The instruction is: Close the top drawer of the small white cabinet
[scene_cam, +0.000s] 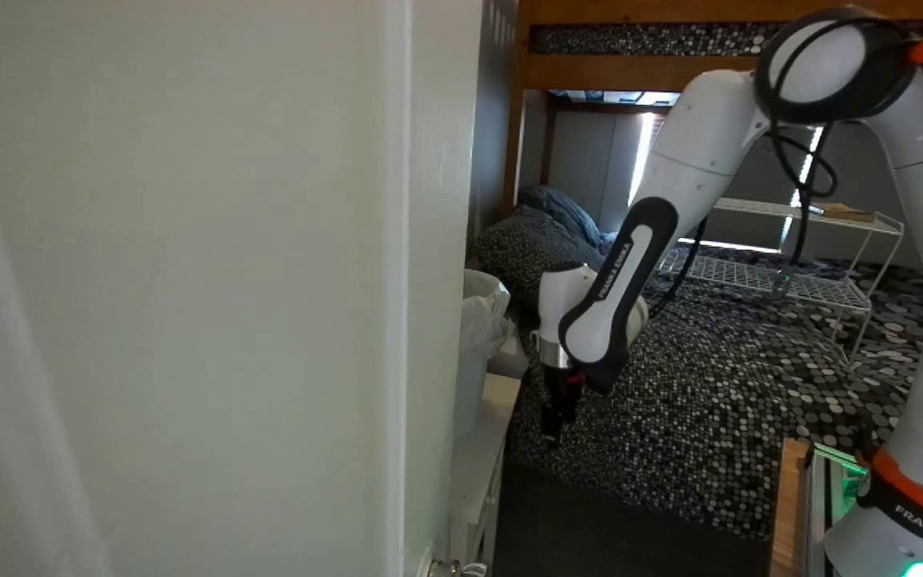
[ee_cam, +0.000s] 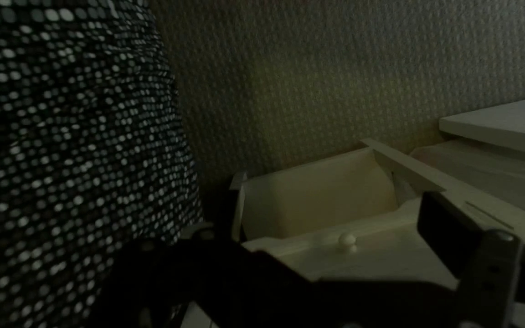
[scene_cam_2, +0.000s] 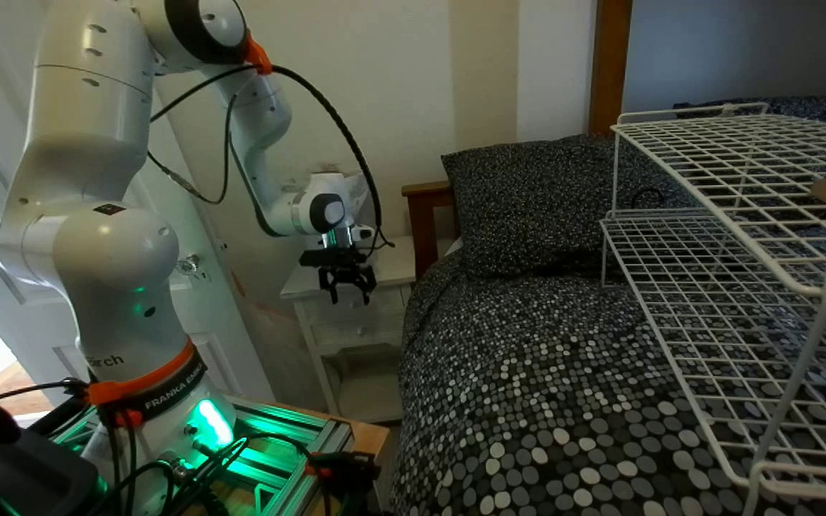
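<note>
- While the bed (scene_cam_2: 499, 358) flanks the small white cabinet (scene_cam_2: 341, 337), a gap parts its front edge from the tool (scene_cam_2: 350, 297).
- Top drawer (scene_cam_2: 388, 307): uppermost front, partly behind the tool; how far out, cannot tell.
- Tool: pointing down, fingers wide apart, holding nothing.
- Arm (scene_cam_2: 90, 107): elbow high, forearm sloping down.
- Lined bin (scene_cam: 469, 385), on cabinet top.

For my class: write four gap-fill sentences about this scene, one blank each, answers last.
1. The small white cabinet stands beside the ___ with dotted covers.
2. The hand is ___, not shut.
3. The light glowing on the robot's base is ___.
4. The white wire rack has ___ levels.
Missing words: bed; open; green; two.
</note>
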Robot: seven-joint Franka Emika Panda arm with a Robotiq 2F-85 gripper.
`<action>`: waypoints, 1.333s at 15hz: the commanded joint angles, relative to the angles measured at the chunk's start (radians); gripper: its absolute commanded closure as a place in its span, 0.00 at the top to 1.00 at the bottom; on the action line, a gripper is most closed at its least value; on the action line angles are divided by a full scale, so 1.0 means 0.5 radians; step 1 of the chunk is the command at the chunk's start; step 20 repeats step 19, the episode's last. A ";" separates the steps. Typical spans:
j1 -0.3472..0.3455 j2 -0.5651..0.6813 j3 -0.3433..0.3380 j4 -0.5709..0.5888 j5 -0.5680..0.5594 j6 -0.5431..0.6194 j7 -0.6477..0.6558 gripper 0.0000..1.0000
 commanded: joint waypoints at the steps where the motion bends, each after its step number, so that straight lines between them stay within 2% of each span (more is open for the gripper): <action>1: 0.018 -0.498 -0.031 -0.206 0.017 -0.161 0.062 1.00; 5: 0.003 -0.948 -0.061 -0.258 0.020 -0.288 0.184 1.00; 9: -0.038 -1.328 -0.078 -0.252 0.026 -0.387 0.377 1.00; 12: -0.068 -1.575 -0.071 -0.244 0.066 -0.534 0.424 1.00; 13: -0.069 -1.384 -0.064 -0.160 0.022 -0.444 0.380 1.00; 16: -0.080 -1.543 -0.062 -0.179 0.036 -0.529 0.390 1.00; 20: -0.081 -1.550 -0.061 -0.206 0.037 -0.529 0.399 1.00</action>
